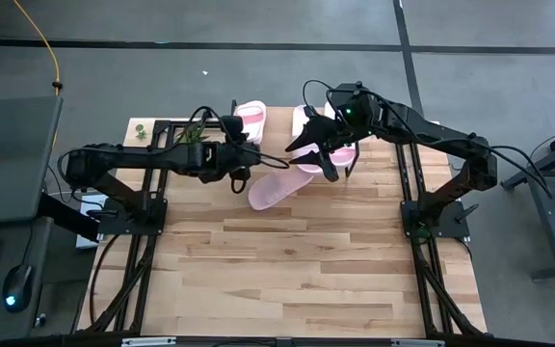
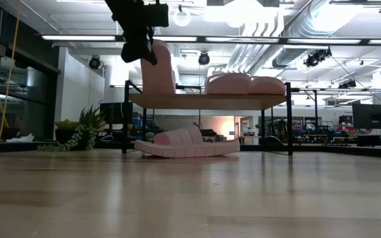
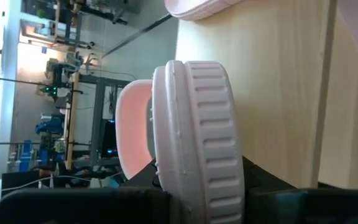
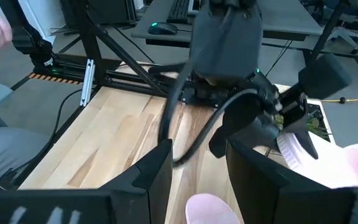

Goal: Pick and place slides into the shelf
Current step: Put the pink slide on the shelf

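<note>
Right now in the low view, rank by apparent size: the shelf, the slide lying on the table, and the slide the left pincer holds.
1. The shelf, widest by far.
2. The slide on the table, lying long under the shelf.
3. The slide held by the left pincer, standing on end; partly hidden, so its rank below the other slide is unsure.

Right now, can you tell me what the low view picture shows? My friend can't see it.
A left gripper hangs from above, holding a pink slide upright at one end of the shelf. Two more slides lie on the shelf's wooden top, and a fourth slide lies on the table underneath.
</note>
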